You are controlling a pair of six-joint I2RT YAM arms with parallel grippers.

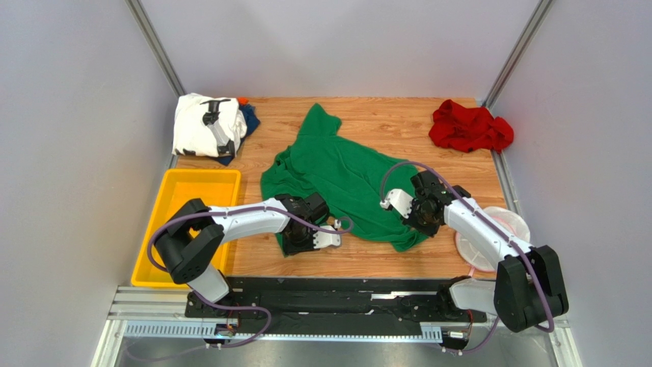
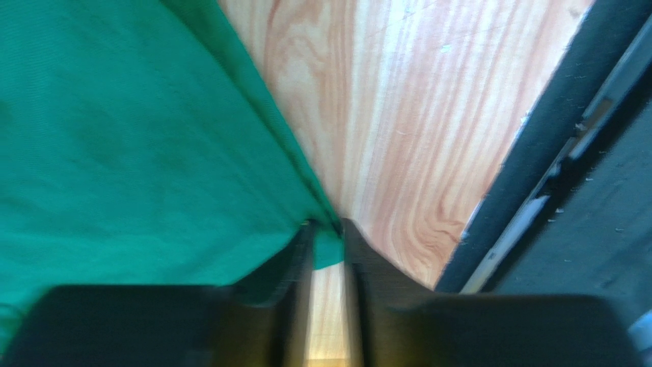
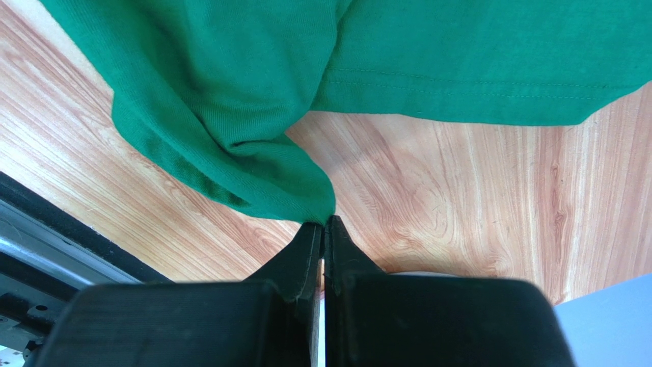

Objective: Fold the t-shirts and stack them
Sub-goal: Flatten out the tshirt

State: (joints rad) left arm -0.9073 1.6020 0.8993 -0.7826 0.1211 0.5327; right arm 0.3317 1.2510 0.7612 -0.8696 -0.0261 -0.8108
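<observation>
And we're looking down into what has to be a robotics lab test cell, no home or shop here. A wood-grain worktop [image 1: 383, 261] is boxed in by plain grey panels [image 1: 76, 153], with bare metal posts [image 1: 157, 50] climbing the back corners. The left arm [image 1: 245, 218] and right arm [image 1: 482, 233] are bolted to a black rail [image 1: 344, 294] at the near edge, with purple cables [image 1: 405, 164] looping off them. A yellow tray [image 1: 195, 191] sits at the left. The room beyond the panels? Possibly bigger, but it's hidden.

One t-shirt [image 1: 337, 180] mid-table, second t-shirt [image 1: 468, 128] far right, shirt pile [image 1: 205, 126] far left, tray [image 1: 191, 191] before it, basket [image 1: 511, 222] near right.
</observation>
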